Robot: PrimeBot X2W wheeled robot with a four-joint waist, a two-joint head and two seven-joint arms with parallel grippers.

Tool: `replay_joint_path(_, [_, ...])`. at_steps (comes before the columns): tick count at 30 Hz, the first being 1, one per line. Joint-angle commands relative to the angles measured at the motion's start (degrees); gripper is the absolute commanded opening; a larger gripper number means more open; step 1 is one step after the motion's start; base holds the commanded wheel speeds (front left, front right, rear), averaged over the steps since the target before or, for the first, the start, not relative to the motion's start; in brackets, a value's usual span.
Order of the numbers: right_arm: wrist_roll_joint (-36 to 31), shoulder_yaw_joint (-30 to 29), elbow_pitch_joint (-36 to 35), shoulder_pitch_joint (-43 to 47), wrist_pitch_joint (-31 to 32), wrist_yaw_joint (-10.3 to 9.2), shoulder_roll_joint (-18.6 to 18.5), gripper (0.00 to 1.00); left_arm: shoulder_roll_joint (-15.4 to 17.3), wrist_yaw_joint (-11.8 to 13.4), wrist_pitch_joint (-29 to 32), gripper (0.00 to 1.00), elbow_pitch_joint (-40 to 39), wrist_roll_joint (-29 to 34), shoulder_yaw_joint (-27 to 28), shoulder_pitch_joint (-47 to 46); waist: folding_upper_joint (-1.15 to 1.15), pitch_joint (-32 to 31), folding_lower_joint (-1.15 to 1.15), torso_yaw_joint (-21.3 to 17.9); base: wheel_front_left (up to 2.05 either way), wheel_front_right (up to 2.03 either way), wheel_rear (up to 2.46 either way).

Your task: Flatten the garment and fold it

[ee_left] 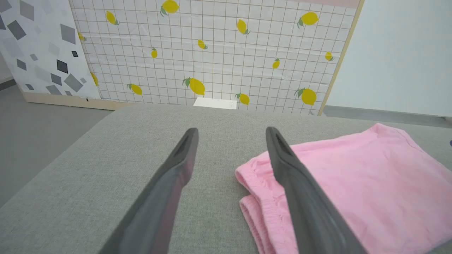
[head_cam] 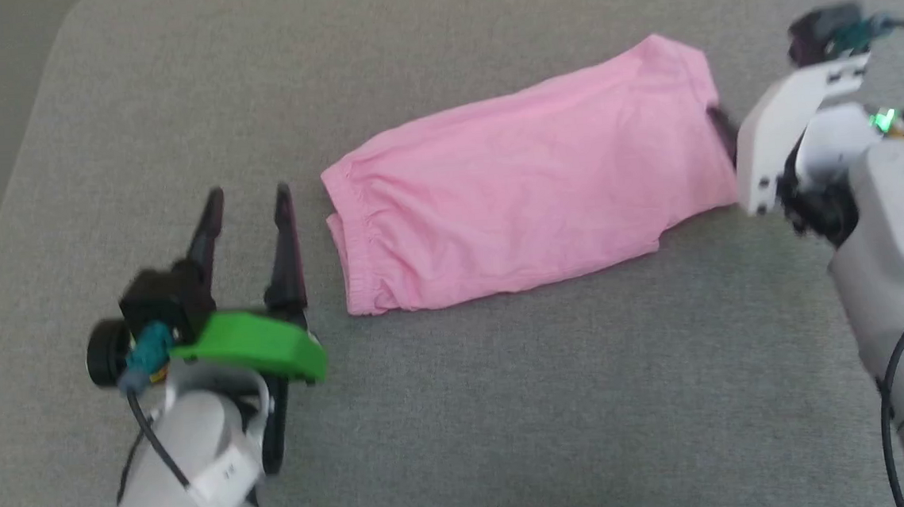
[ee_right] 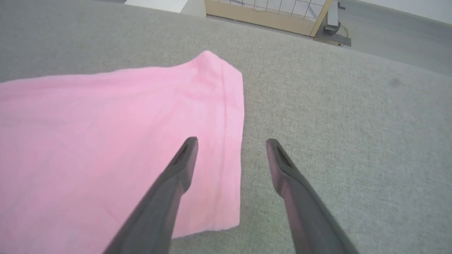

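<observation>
Pink cotton shorts [head_cam: 511, 194], light and soft with a gathered elastic waistband, lie stretched across a grey woven fabric cushion [head_cam: 511, 408] between my two pairs of fingers. My left fingers [head_cam: 286, 241], long and dark, stand spread wide and hold nothing. The waistband end of the shorts sits just beside them, on their right. Seen from my left wrist, the right-hand finger of that pair crosses in front of the waistband, where two gathered layers lie one on the other, while its partner is over bare cushion. Whether that finger touches the cloth I cannot tell. My right fingers [ee_right: 176, 183] are likewise parted wide and empty, at the hemmed end of the shorts. From my right wrist, the left-hand finger is over the pink cloth left of the stitched hem and the other is over bare cushion just beside it. From my head, a white housing hides most of that pair, with one dark finger showing against the edge of the pink cloth. A bright green plastic cover [head_cam: 260, 350] sits behind my left fingers. Beyond their tips stand a white grid-patterned panel printed with yellow lemons [ee_left: 219, 53] and a pale panel of grey flecks [ee_left: 39, 46].
</observation>
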Motion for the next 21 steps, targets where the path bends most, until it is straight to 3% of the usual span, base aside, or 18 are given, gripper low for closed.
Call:
replay_joint_path(1, [-0.62, -0.01, -0.45, 1.63, 1.67, -0.09, 0.49, 1.0, 0.12, 0.54, -0.4, 1.0, -1.13, 0.89, 0.01, 2.11, 0.0, -1.94, 0.0, -1.11, 0.0, 0.0, 0.0])
replay_joint_path(4, [-2.79, -0.88, -2.96, 4.95, 6.44, -0.09, 1.28, 1.0, -1.66, 1.09, -0.69, 1.0, -4.21, 1.06, 0.76, 6.85, 0.0, -0.82, 0.0, -0.39, 0.0, 0.0, 0.0])
replay_joint_path(12, [-7.46, -3.88, -6.19, 6.88, 10.11, -0.09, 2.57, 1.0, -3.42, -0.04, -0.74, 1.0, -5.51, 1.61, 2.38, 6.08, 0.0, 3.16, 0.0, 2.5, 0.0, 0.0, 0.0])
replay_joint_path(21, [-10.14, -2.74, -7.05, 7.54, 13.52, -0.09, 3.54, 1.0, -5.4, -1.7, -0.75, 1.0, -4.76, 3.27, 3.23, 5.16, 0.0, 5.39, 0.0, 4.05, 0.0, 0.0, 0.0])
